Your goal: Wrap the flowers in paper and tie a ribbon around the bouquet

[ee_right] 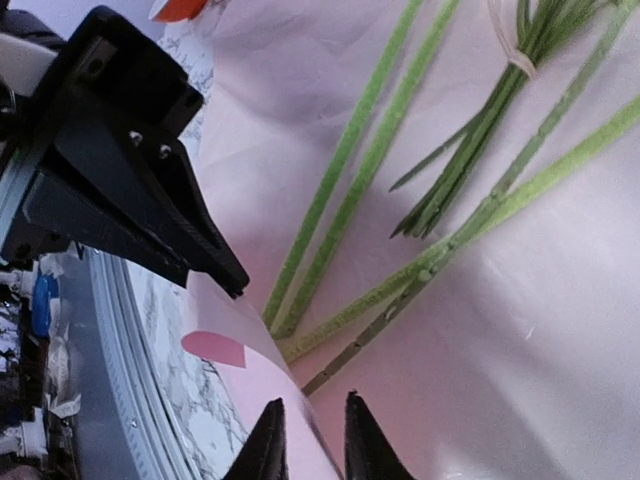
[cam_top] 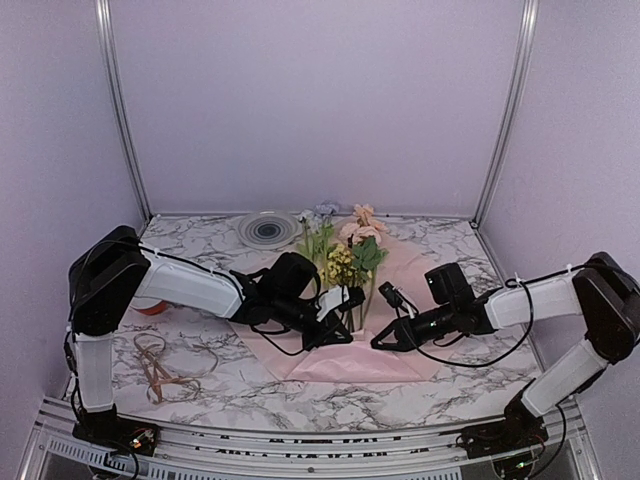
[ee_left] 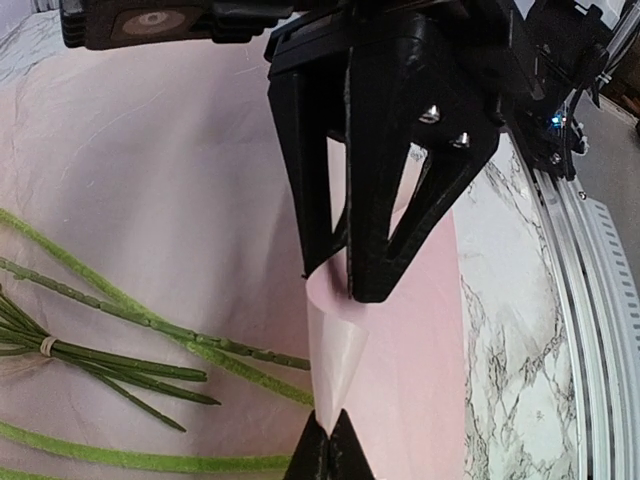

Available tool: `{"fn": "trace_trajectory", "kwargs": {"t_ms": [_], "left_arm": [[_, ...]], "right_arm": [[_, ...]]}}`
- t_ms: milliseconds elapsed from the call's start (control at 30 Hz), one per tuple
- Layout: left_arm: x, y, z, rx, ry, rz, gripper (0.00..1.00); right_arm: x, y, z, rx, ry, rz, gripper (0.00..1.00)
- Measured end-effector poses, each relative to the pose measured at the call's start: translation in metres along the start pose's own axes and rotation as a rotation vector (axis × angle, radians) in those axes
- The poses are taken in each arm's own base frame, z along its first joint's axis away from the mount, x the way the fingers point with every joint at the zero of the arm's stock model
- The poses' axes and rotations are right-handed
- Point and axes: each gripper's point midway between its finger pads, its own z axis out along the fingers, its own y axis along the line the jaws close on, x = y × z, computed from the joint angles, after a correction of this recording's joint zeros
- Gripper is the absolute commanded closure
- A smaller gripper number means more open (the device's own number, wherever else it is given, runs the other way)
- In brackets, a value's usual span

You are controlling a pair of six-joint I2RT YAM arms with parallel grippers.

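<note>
The flowers (cam_top: 345,255) lie on the pink paper (cam_top: 330,365) at mid-table, blooms far, green stems (ee_left: 100,360) (ee_right: 500,100) near. My left gripper (cam_top: 340,330) (ee_left: 335,440) is shut on a lifted, curled edge of the paper (ee_left: 345,350). Facing it a short way off, my right gripper (cam_top: 383,340) (ee_right: 310,435) stands with its jaws slightly apart, the same raised paper edge (ee_right: 250,350) running between them. The tan ribbon (cam_top: 165,370) lies loosely curled on the table at the near left, away from both grippers.
An orange-red spool (cam_top: 150,308) peeks out behind the left arm. A round grey disc (cam_top: 268,230) sits at the back by the wall. Metal frame posts (cam_top: 120,110) and lilac walls enclose the marble table (cam_top: 470,375); its rail runs along the near edge.
</note>
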Motion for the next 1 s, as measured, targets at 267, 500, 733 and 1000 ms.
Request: {"fn": "trace_trajectory", "kwargs": {"t_ms": [267, 500, 733, 1000], "left_arm": [[-0.002, 0.006, 0.0, -0.027, -0.008, -0.01, 0.47], [-0.001, 0.016, -0.023, -0.143, -0.022, -0.04, 0.42], [-0.028, -0.005, -0.063, -0.24, -0.092, 0.022, 0.68], [0.036, -0.031, -0.022, -0.196, 0.147, 0.028, 0.83]], "right_arm": [[0.006, -0.003, 0.004, -0.009, 0.019, 0.026, 1.0], [0.006, -0.012, 0.006, 0.033, 0.017, 0.066, 1.0], [-0.007, -0.019, 0.008, 0.076, 0.0, 0.084, 1.0], [-0.005, -0.028, 0.012, 0.105, 0.015, 0.113, 1.0]]}}
